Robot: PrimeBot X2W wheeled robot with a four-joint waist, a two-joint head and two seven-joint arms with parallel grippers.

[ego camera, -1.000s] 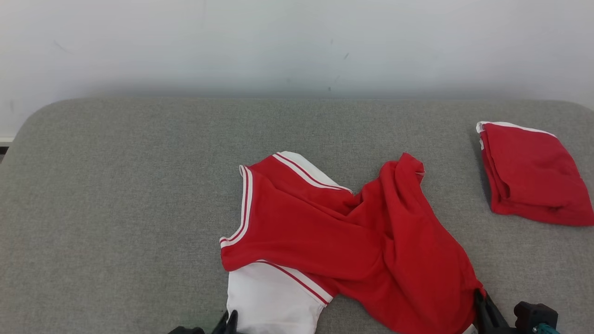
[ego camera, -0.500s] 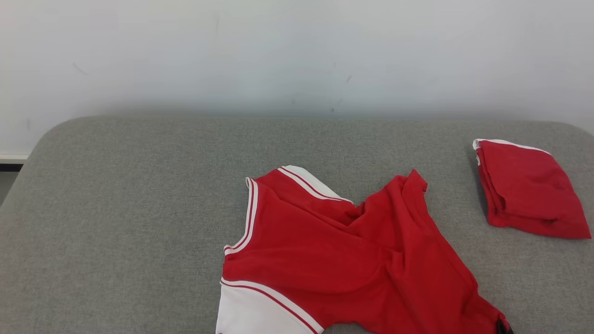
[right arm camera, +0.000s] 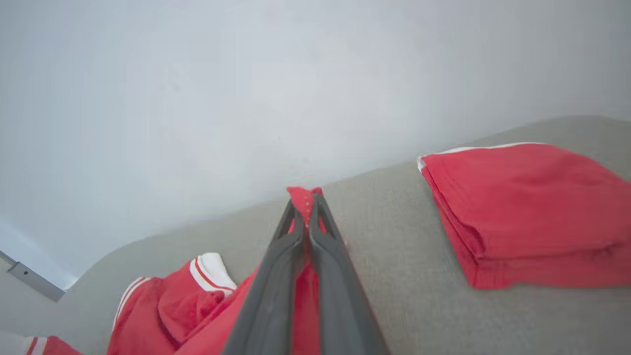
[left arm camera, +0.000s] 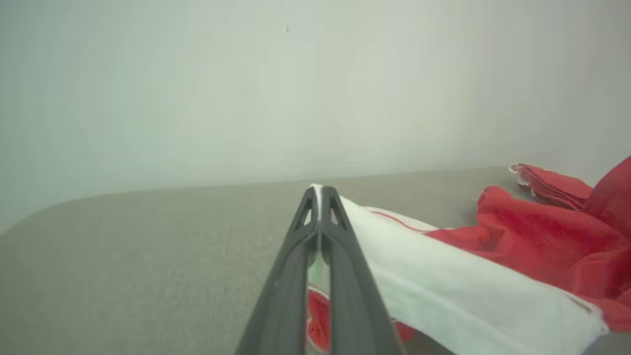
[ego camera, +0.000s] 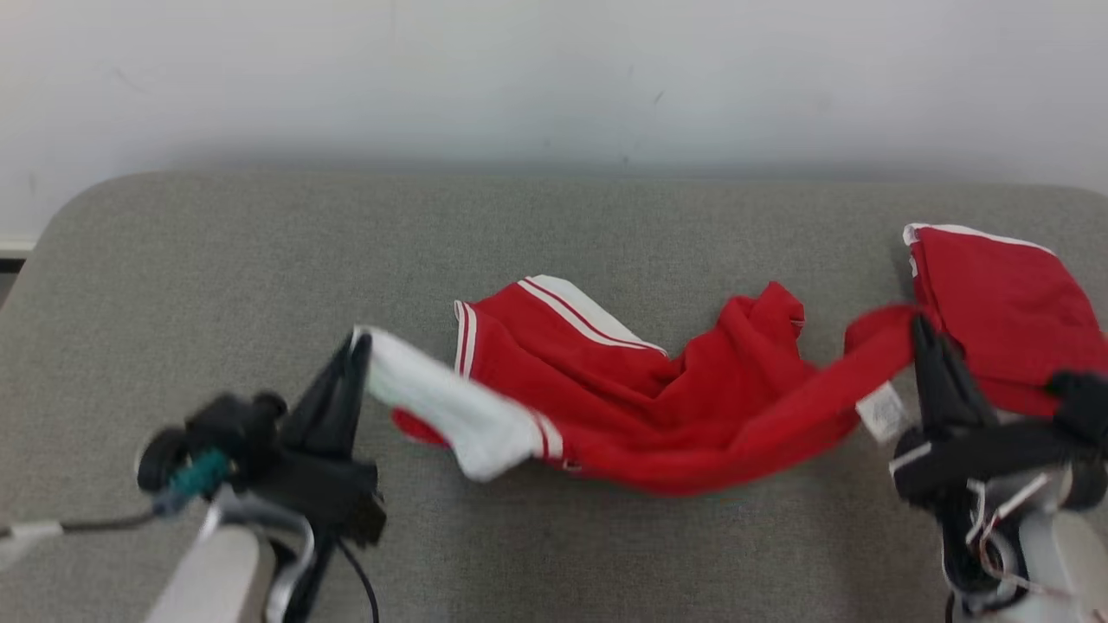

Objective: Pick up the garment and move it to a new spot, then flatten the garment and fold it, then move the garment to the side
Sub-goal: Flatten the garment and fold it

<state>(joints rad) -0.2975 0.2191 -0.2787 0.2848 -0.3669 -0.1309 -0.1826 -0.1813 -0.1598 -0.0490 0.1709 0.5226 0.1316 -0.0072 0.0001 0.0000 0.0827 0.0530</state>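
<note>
The red-and-white jersey garment (ego camera: pixel 658 407) was soft, matt cloth, as was the folded red cloth stack (ego camera: pixel 1004 303) at two o'clock. The grey upholstered worktop (ego camera: pixel 216 260) looked coarse-woven and matt. The left end effector (ego camera: pixel 359 342) and right end effector (ego camera: pixel 919 324) were smooth dark plastic.

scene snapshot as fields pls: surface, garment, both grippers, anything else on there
surface: grey padded top, pale wall behind
garment: red and white jersey, bunched, strung between both grippers, middle sagging low
left gripper: shut on the jersey's white end
right gripper: shut on its red end, beside a white tag
other: folded red garment, lying at the right
stage: lifted, not yet flattened or folded
</note>
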